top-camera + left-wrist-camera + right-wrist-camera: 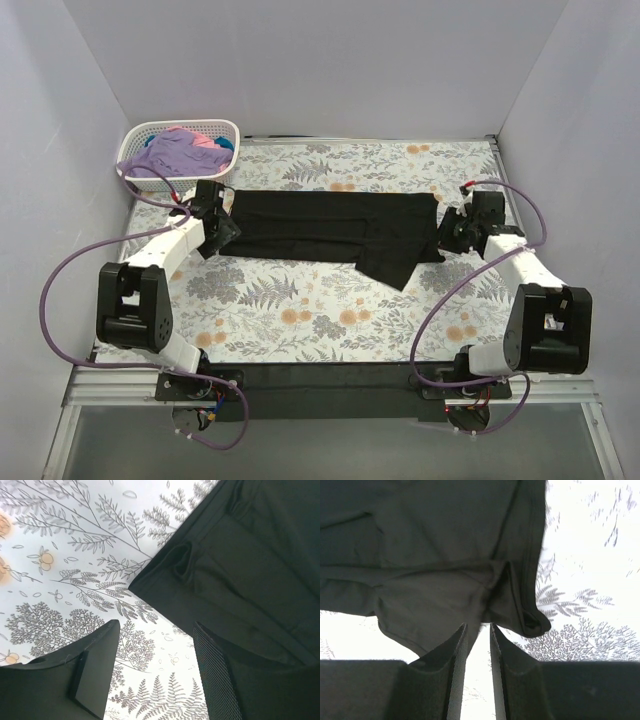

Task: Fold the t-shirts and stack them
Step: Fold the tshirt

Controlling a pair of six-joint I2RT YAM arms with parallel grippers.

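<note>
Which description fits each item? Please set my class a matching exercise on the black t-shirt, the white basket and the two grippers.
Column 1
1. black t-shirt
2. white basket
3. left gripper
4. right gripper

Column 2
A. fingers wide apart
B. in the far left corner of the table
C. fingers with only a narrow gap between them
D. folded into a long strip between the two grippers

Pairs: 1-D, 2-B, 3-A, 4-C

The black tee (435,555) fills the upper part, and its stitched hem ends in a folded corner at the right. The right gripper (479,626) has a narrow gap, with the tips at the cloth edge. The floral table (590,580) shows beside it.
</note>
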